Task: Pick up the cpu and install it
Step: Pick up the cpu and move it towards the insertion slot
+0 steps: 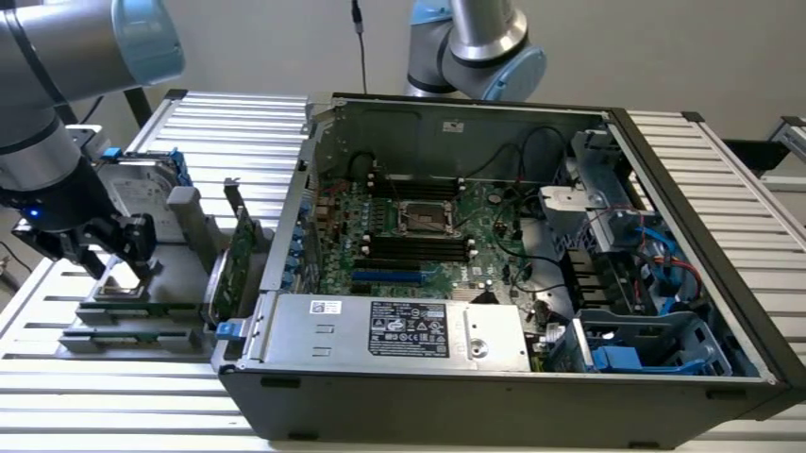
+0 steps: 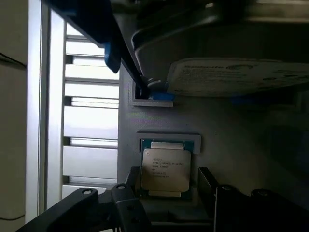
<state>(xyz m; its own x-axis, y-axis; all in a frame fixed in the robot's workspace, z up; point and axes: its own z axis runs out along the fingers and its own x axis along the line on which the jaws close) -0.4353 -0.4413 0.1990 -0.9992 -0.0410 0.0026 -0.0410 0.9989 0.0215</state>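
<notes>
Wrist view: the cpu (image 2: 165, 170), a small flat square chip with a dull silver printed top, is seen lying flat in a square recess of a grey holder (image 2: 159, 121). The jaws are spread wide, one at each side of the chip, with nothing pinched. In the exterior view they are poised over that holder on the slatted table (image 1: 126, 396), at the exterior view's left, beside the open computer case (image 1: 504, 396). The chip is judged light, rigid and delicate; it is best gripped by two opposite edges and kept level.
</notes>
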